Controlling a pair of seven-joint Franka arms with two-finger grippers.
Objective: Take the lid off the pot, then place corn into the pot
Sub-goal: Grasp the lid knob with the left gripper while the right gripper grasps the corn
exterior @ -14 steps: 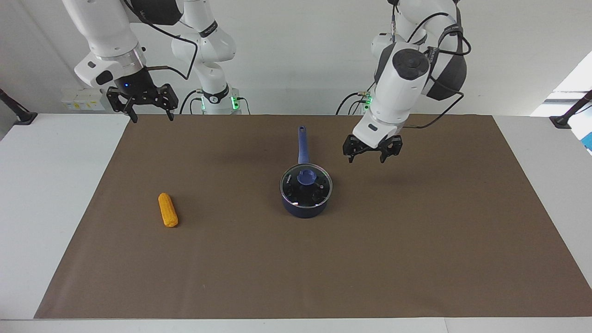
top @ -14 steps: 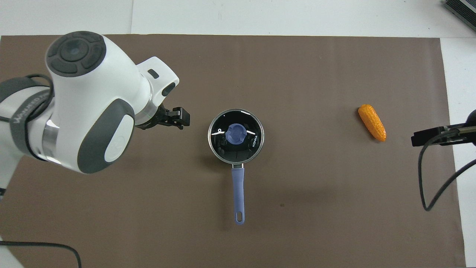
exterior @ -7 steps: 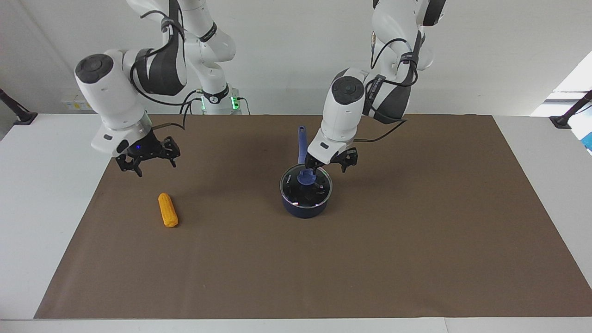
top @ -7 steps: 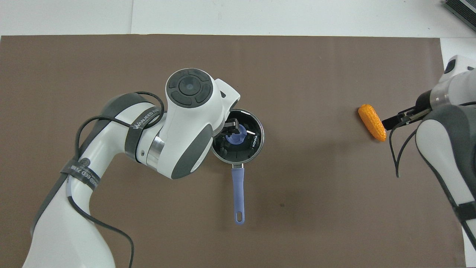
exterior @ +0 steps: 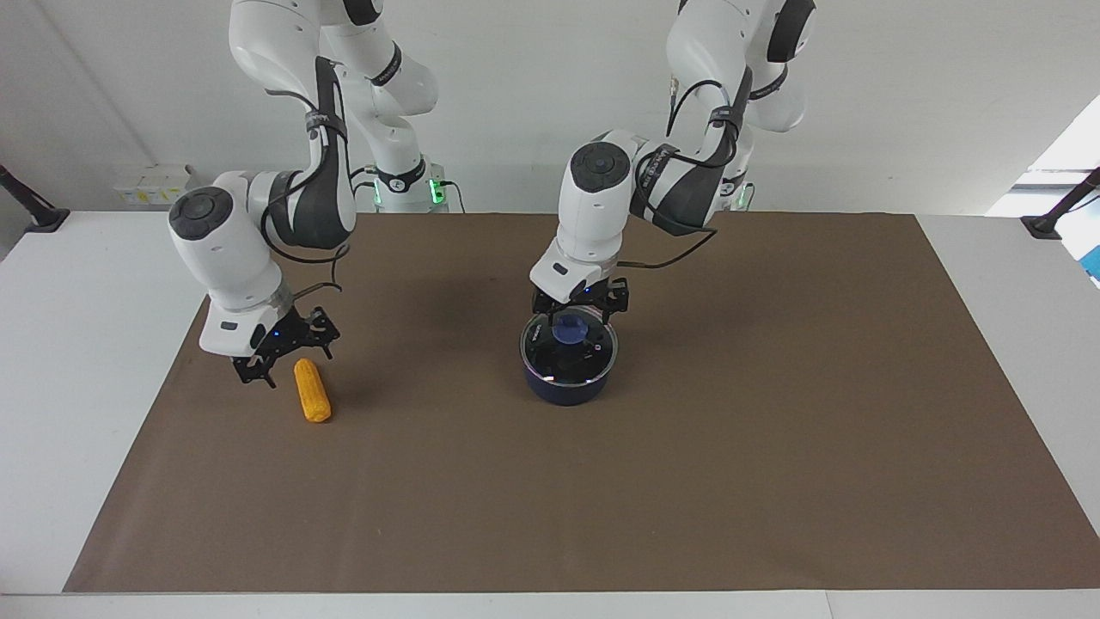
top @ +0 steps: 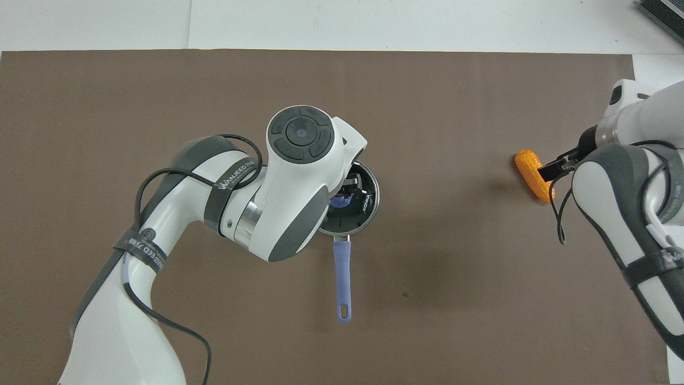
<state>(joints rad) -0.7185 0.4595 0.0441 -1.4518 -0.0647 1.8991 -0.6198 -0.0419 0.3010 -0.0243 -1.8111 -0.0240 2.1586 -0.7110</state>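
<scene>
Lid: round clear glass lid (exterior: 569, 351), blue knob, sitting on the dark navy saucepan (exterior: 567, 389) mid-mat.
Left gripper (exterior: 577, 308): fingers spread, hovering over the knob.
Right gripper (exterior: 286, 357): fingers spread beside the bumpy orange-yellow corn cob (exterior: 312, 390).
Overhead only: the pot's long blue handle (top: 342, 280) is showing.

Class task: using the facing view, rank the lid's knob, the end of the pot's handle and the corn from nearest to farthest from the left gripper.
From the left gripper, open:
1. Lid's knob, directly under the fingers.
2. End of the pot's handle, on the robots' side of the pot.
3. Corn, toward the right arm's end.
</scene>
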